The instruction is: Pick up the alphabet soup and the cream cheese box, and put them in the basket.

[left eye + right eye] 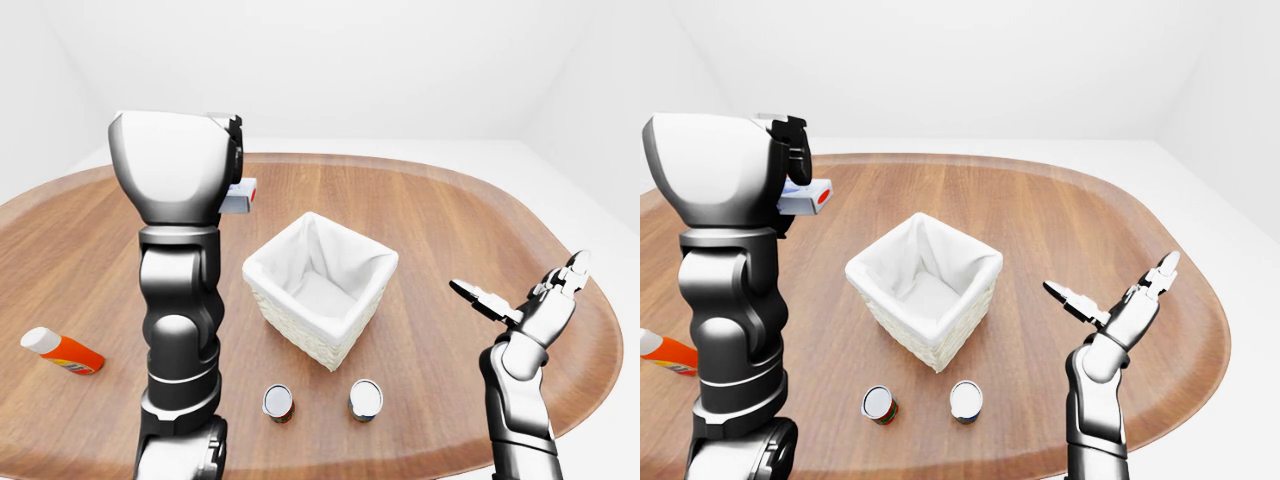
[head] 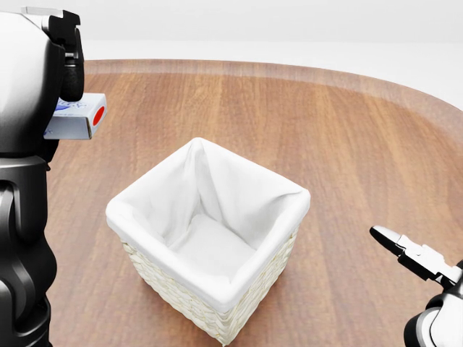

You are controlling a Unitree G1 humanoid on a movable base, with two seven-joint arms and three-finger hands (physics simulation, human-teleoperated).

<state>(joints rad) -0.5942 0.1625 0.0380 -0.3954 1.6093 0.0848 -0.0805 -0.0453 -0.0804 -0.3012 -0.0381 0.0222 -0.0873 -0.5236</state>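
My left hand is raised high at the left and is shut on the cream cheese box, a small white box with a red dot that sticks out to the right, above and to the left of the basket. The white-lined wicker basket stands in the middle of the table and is empty. Two small cans stand upright below the basket; the left one shows a red label, and I cannot tell which is the alphabet soup. My right hand is open and empty at the right, above the table.
An orange bottle with a white cap lies at the left of the oval wooden table. My raised left arm hides part of the table's left side.
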